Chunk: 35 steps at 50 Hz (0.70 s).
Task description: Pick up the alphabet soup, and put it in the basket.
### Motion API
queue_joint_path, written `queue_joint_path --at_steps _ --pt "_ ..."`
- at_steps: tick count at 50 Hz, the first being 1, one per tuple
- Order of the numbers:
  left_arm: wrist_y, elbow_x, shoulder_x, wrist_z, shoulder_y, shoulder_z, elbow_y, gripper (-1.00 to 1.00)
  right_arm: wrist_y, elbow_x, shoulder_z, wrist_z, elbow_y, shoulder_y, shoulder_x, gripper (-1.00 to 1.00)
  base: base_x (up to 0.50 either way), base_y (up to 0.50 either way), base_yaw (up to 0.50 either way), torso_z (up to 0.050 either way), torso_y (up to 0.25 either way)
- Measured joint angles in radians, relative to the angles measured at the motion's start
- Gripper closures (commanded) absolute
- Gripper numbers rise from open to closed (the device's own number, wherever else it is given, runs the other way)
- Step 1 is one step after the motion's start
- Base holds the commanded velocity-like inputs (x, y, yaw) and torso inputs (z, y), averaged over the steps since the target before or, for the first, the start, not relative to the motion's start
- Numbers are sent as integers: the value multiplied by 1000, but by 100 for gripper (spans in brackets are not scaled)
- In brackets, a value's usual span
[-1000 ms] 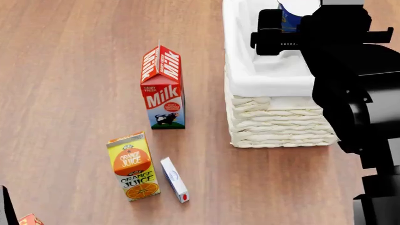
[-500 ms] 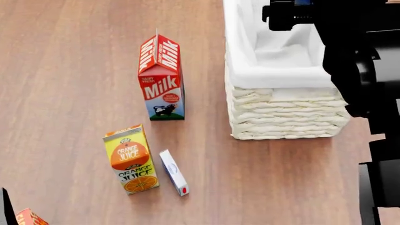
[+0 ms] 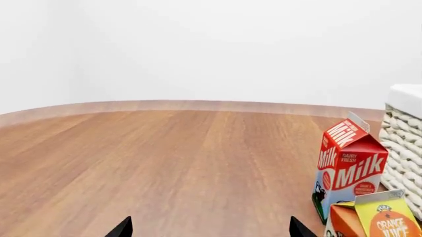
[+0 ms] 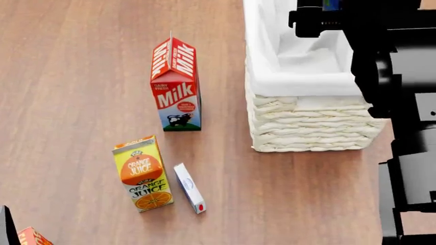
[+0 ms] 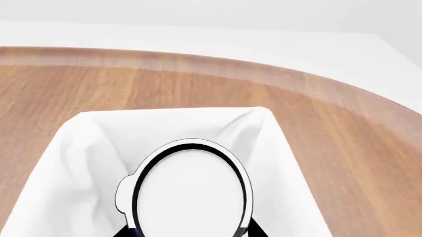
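Left to right: your left gripper point(image 3: 207, 232) is low over bare floor, fingers spread. Orange juice carton point(image 4: 142, 173), small white box point(image 4: 189, 188), milk carton point(image 4: 175, 84). Far right, your right gripper point(image 4: 327, 15) is clamped on the alphabet soup point(image 5: 188, 190), held over the basket point(image 4: 307, 122).

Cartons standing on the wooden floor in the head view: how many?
2 whole: the milk carton beside the basket, the orange juice carton nearer the robot. A third, partly cropped carton may count.
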<state>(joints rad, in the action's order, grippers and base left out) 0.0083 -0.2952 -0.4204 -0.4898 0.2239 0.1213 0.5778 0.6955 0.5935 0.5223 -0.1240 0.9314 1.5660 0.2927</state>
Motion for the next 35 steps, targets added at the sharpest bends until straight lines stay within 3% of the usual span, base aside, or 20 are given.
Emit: queue_joint_path --at_steps 35 --pt "9 -5 -6 -8 9 4 7 -100 -43 -27 32 49 135 26 -48 100 0 0 0 0 1"
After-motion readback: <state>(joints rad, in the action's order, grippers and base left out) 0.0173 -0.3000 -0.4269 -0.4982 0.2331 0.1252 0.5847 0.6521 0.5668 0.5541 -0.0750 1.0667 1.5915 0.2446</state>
